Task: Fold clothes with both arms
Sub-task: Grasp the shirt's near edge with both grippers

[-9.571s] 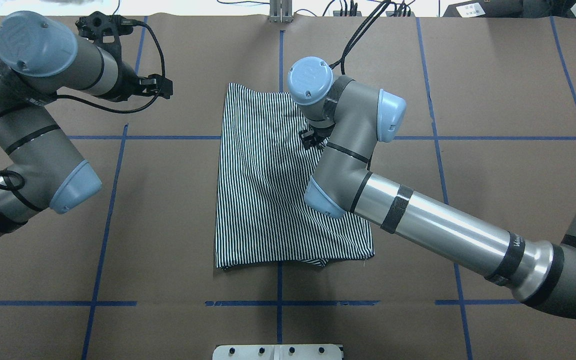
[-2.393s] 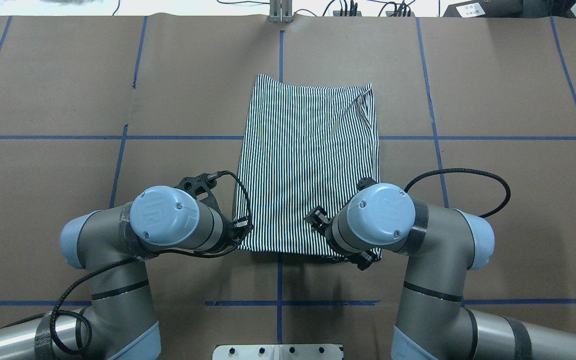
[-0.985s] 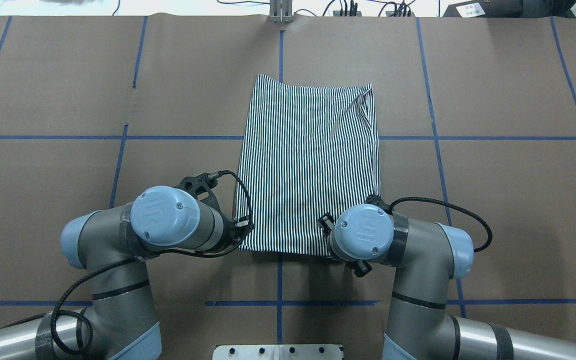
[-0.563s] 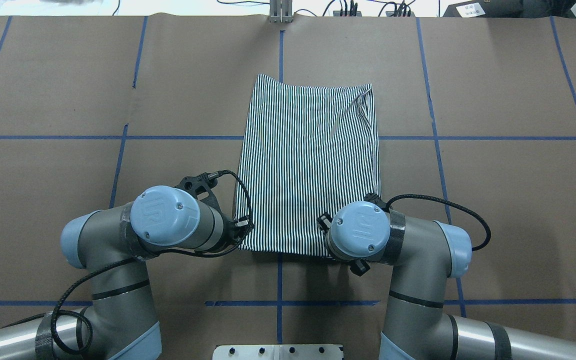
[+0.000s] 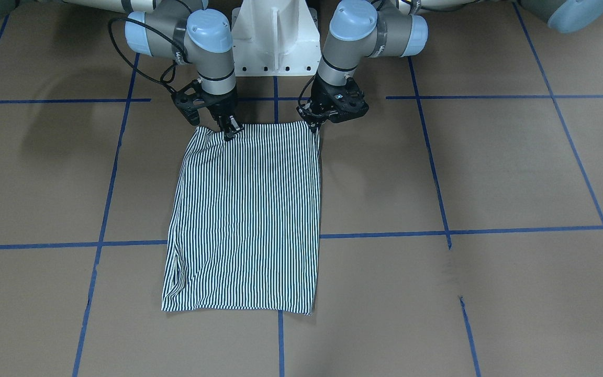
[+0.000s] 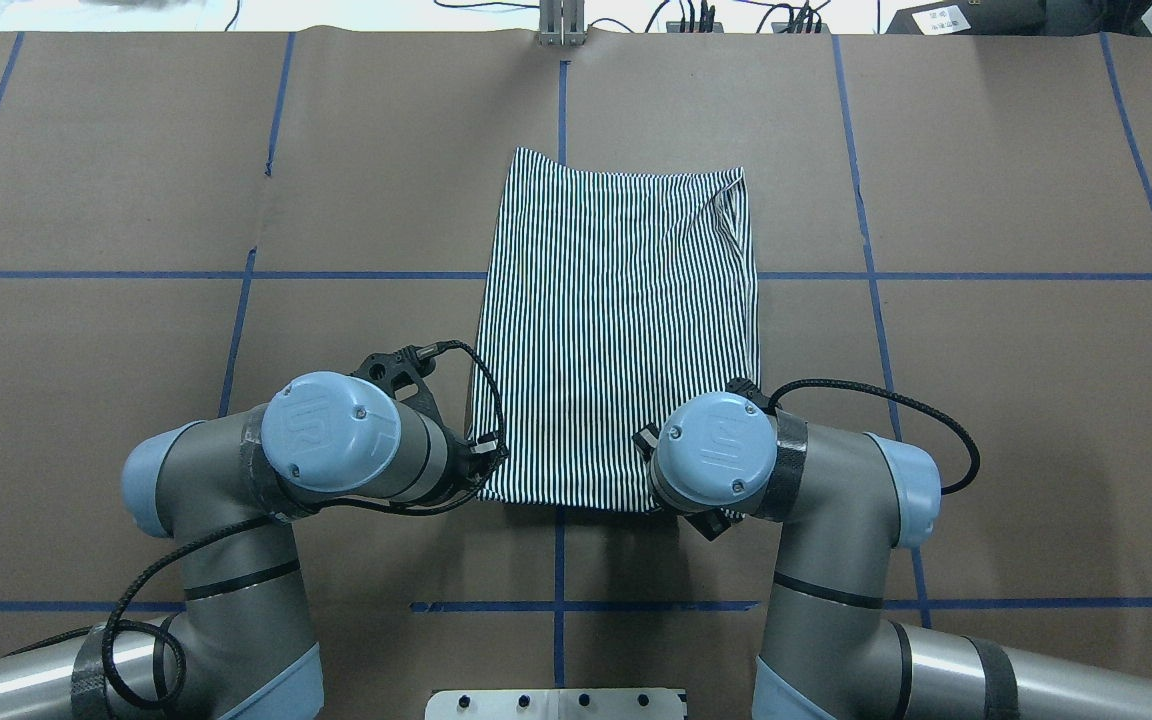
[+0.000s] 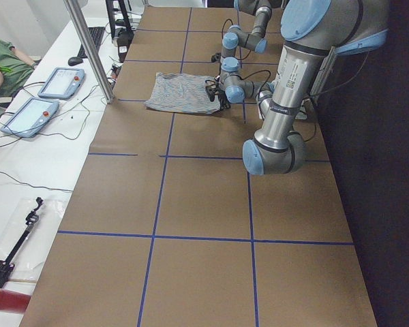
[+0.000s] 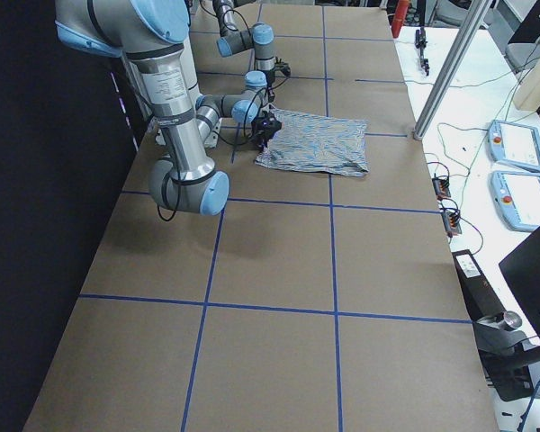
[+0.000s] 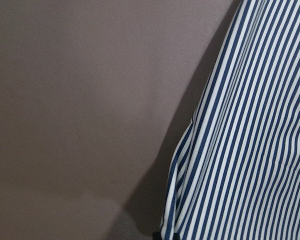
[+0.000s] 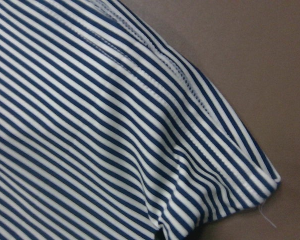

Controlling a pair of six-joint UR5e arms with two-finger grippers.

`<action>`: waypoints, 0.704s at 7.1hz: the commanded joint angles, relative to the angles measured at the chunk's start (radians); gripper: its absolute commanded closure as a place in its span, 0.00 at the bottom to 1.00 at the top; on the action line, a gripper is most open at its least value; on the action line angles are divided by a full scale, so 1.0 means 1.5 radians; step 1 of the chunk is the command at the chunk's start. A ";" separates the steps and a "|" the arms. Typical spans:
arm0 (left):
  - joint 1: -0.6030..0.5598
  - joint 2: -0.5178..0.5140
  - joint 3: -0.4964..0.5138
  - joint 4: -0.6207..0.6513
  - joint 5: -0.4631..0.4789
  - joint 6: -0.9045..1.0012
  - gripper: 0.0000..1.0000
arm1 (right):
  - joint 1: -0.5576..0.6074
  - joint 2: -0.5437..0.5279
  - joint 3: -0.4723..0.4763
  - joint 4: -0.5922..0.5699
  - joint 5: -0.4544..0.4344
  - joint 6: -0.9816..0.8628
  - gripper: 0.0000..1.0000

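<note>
Lying flat on the brown worktop (image 5: 490,173), the striped polo shirt (image 5: 244,220) is folded into a long rectangle (stripes running lengthwise). At its robot-side edge the left fingers (image 5: 313,122) are closed on one corner, and the right fingers (image 5: 226,131) are closing on the hem near the other.

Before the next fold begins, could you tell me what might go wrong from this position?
The right gripper sits inboard of the corner of the shirt, so that corner may droop when lifted. The right wrist view shows stacked hems; a pinch could catch only the top layer.
</note>
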 commanded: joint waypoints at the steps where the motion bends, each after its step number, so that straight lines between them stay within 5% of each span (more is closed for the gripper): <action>1: 0.000 0.000 -0.001 0.000 -0.001 0.000 1.00 | 0.011 0.003 0.001 -0.001 0.017 -0.003 1.00; 5: 0.034 0.024 -0.094 0.086 0.000 -0.001 1.00 | -0.001 0.000 0.061 -0.002 0.057 -0.005 1.00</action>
